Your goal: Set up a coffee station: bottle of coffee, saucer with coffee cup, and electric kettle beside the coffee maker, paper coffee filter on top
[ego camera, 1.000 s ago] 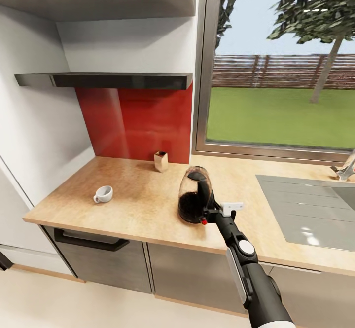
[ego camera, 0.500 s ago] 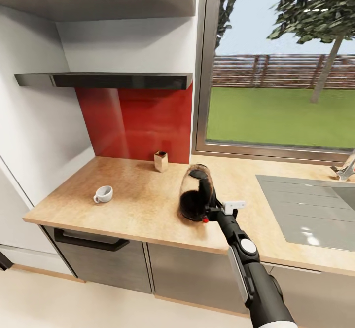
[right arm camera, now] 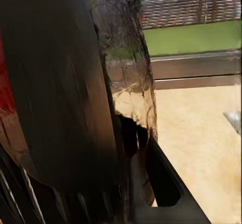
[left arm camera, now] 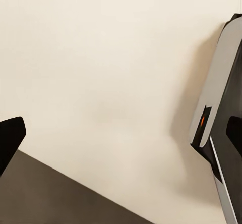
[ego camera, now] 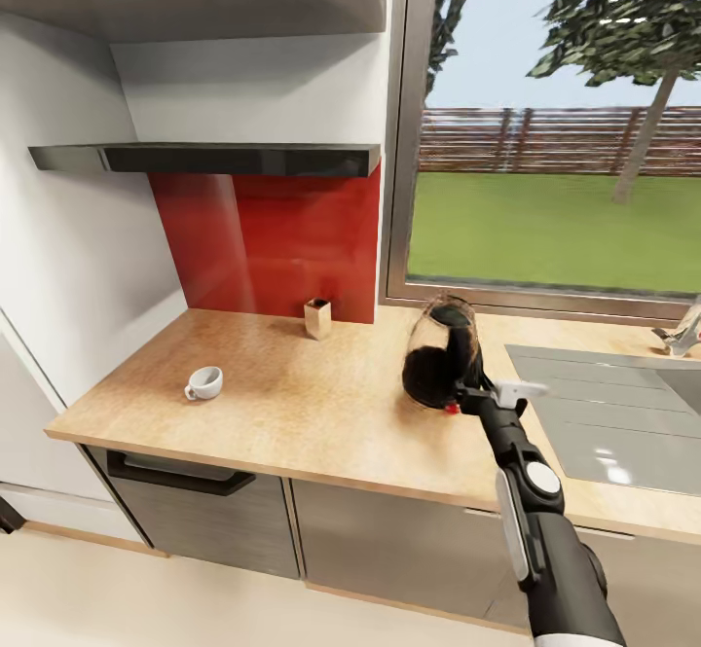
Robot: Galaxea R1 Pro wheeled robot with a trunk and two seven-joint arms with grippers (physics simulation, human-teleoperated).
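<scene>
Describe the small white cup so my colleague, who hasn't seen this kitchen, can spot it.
On the long beige wood-grain countertop, look to the end below the red backsplash panel, near the front edge. The tiny white handled cup sits alone there, paler and rounder than the small tan box by the backsplash.

The kitchen countertop [ego camera: 292,413] carries the coffee cup [ego camera: 204,382] and a small wooden box [ego camera: 317,318] by the backsplash.

On the kitchen countertop [ego camera: 292,413], the coffee cup [ego camera: 204,382] sits well left of the electric kettle [ego camera: 440,365].
</scene>
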